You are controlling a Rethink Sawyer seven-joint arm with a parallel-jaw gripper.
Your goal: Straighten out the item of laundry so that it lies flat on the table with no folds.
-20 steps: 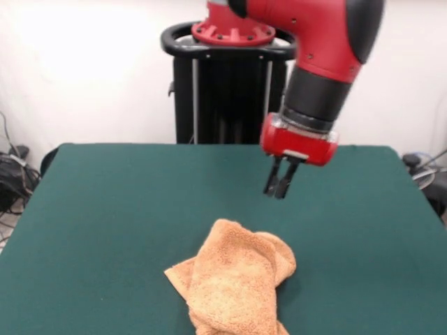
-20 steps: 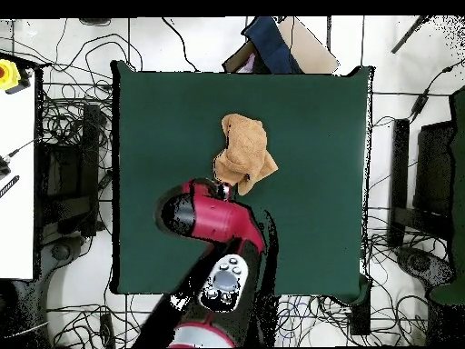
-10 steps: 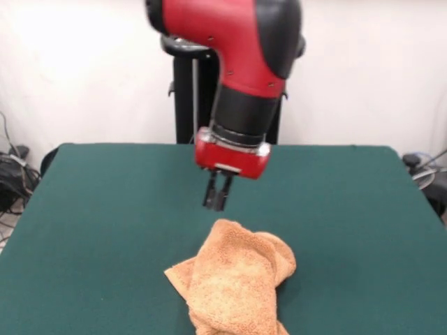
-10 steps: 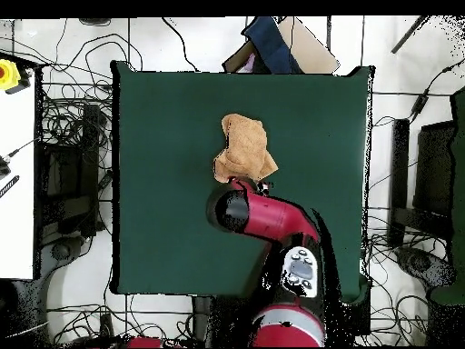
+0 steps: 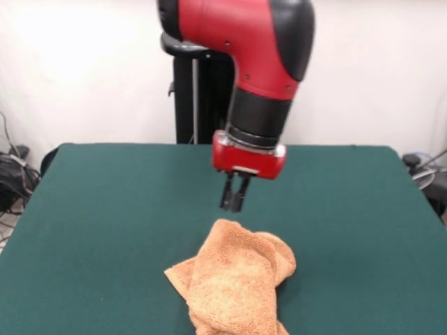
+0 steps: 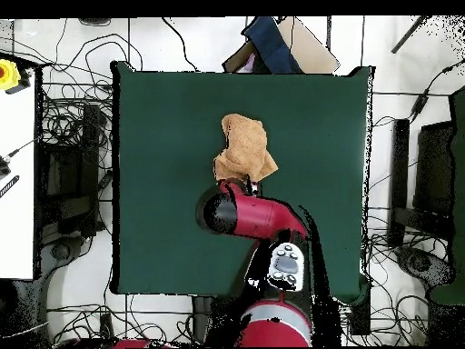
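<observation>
Front view: gripper (image 5: 235, 203) closed, empty, above folded towel (image 5: 234, 279); overhead hides the tips.

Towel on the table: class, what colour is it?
Orange-tan, plain and fluffy; the towel shows best in the front view.

The towel (image 5: 234, 279) runs off the bottom edge of the front view, so its near end is cut off. Its folds show no stripes or tag. From overhead, the arm (image 6: 250, 211) covers the gripper and the towel's nearest edge.
</observation>
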